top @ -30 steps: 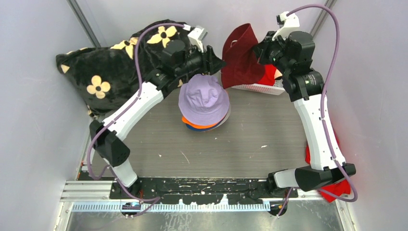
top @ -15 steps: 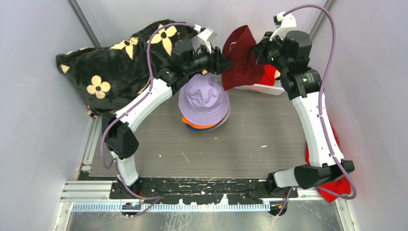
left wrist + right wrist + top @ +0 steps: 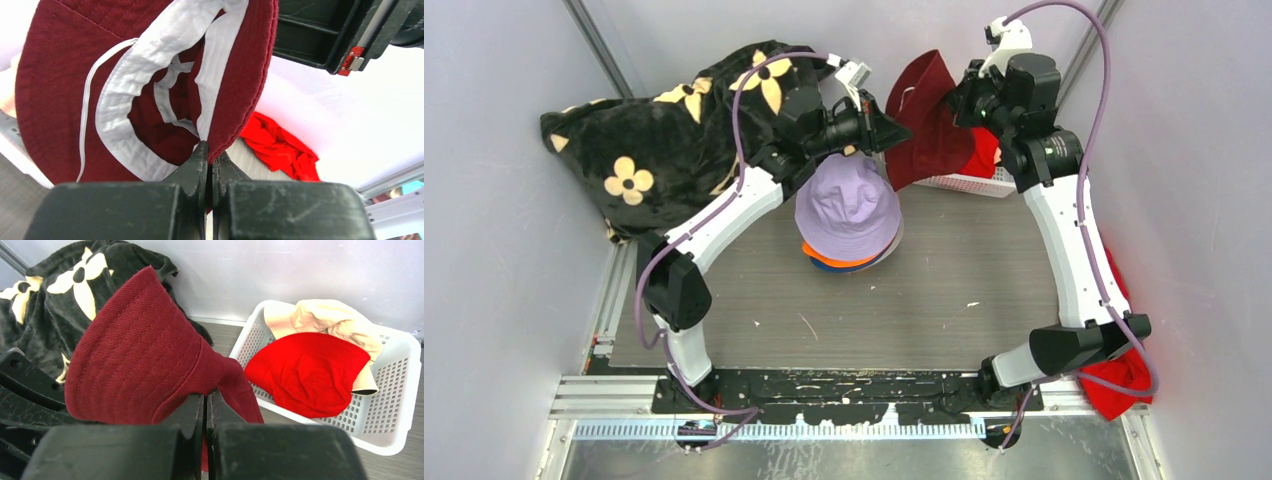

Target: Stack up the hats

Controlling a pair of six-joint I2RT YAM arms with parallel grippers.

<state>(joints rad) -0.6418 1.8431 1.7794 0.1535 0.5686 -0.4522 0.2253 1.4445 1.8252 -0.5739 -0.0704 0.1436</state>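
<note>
1. My left gripper (image 3: 209, 152) was clamped shut on the brim edge of the maroon hat (image 3: 150, 75), whose white lining faced my wrist camera.
2. My right gripper (image 3: 205, 402) was pinched shut on the same hat's outer cloth.
3. The hat hung between my two grippers at the table's far side, partly hiding the white basket (image 3: 969, 185) from above.
4. The lilac hat (image 3: 849, 200) topped the stack mid-table, with the orange hat (image 3: 829, 258) and the blue hat (image 3: 871, 268) showing beneath it.
5. The cream hat (image 3: 325, 315) and a red cloth (image 3: 310, 370) lay in the basket.
</note>
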